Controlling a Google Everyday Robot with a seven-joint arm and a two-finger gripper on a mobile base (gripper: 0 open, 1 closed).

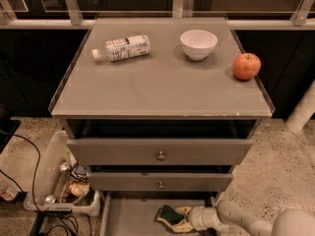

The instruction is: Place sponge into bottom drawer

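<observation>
Down at the lower edge of my camera view, the bottom drawer (129,219) stands pulled out, a shallow grey tray with a flat, matte floor. Over its right half my gripper (178,219) reaches in from the right, its pale fingers (184,211) opening at the sponge (166,214). I read the sponge's long axis as lying roughly across the drawer, free end pointing left and dark green scouring face up; whether it touches the floor I cannot tell. On the smooth grey cabinet top (157,95) lie a clear plastic bottle (121,48) on its side, a round white bowl (198,43) and a red apple (246,66).
</observation>
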